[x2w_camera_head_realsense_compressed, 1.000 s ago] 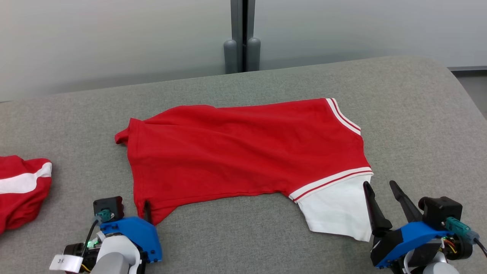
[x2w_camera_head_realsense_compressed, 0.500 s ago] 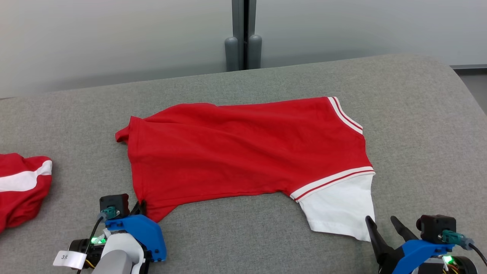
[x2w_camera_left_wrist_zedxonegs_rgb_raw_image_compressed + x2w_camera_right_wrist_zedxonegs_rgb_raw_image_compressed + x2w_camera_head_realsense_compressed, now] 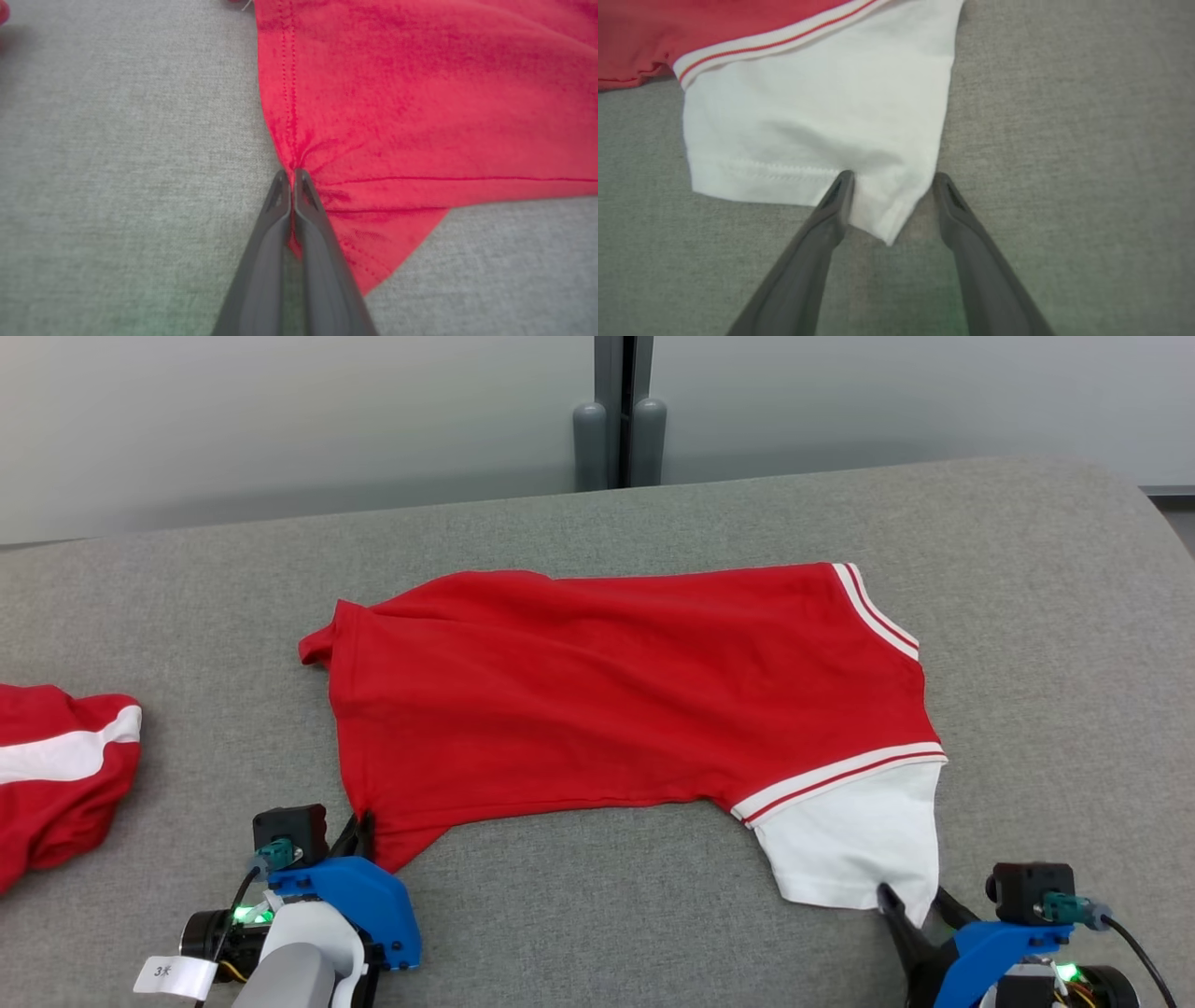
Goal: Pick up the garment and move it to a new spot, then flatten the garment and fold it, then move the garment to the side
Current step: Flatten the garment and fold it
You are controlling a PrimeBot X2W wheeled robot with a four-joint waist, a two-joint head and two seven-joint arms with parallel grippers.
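1. Head view: a red shirt (image 3: 616, 700) lies spread flat near the middle of the grey fabric surface (image 3: 597, 915), its long side running left to right.
2. At the shirt's right end, a striped cuff (image 3: 840, 779) in white and red crosses the cloth. A white sleeve (image 3: 854, 845) sticks out from under it toward the robot.
3. The left gripper (image 3: 362, 829) sits at the lower left, its tips at the shirt's near left corner.
4. Left wrist view: that claw's two dark fingers are pressed together with the red hem pinched between them. The cloth puckers into small folds at the tips, and the point of the corner lies flat on the surface just beside them.
5. The right gripper (image 3: 917, 903) sits at the lower right, at the near corner of the white sleeve.
6. Right wrist view: that claw's jaws stand apart and straddle the sleeve's corner without clamping it. One of the fingers (image 3: 840, 186) overlaps the stitched hem, and the other rests over the grey surface just beside the sleeve's edge.
7. A second red garment (image 3: 56, 775) with a white band lies bunched at the left edge of the head view, well apart from the shirt.
8. Behind the surface stand a pale wall and a grey post (image 3: 621, 411).
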